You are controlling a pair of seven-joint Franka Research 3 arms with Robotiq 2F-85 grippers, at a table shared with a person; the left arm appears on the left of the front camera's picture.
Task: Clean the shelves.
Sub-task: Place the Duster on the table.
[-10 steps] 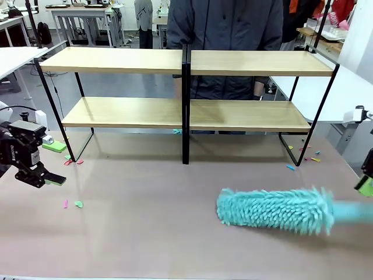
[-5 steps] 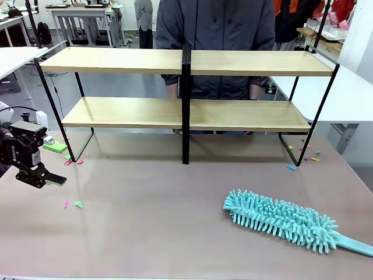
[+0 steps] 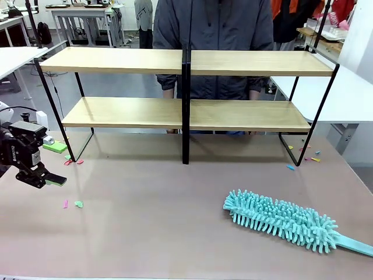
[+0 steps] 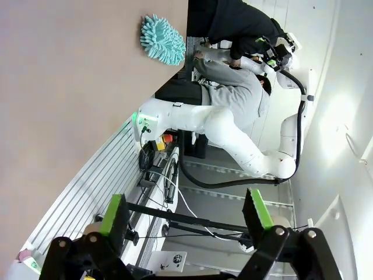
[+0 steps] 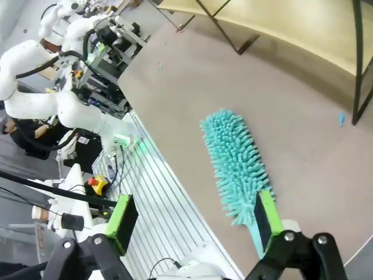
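Right pincer point(image 5: 192, 227): I am holding it wide apart above the near edge of the worktop point(image 3: 151, 233), gripping nothing; one green pad is hanging over the duster's handle end.
Duster point(image 3: 278, 220): it is lying loose on the worktop at the near right, fluffy head toward the middle, flat handle running off toward my right near corner; its long axis is slanting from centre to near right.
Risk, duster: if I am coming down on the fluff instead of the handle, the fibres could be squashing and slipping out; a glancing touch could be pushing it off the near edge.
Left pincer point(image 3: 39, 175): I am keeping it spread and empty, raised above the worktop's left side.
Scraps point(image 3: 78, 204): small coloured bits are lying near my left pincer and by the rack's feet; sweeping carelessly could be scattering them.
Shelves point(image 3: 186, 114): they are standing at the far side, long axis running left to right, open face toward me, boards looking bare.
Risk, shelves: a long duster could be catching the black centre post or nudging the light frame.
Person point(image 3: 215, 23): standing just behind the shelves.
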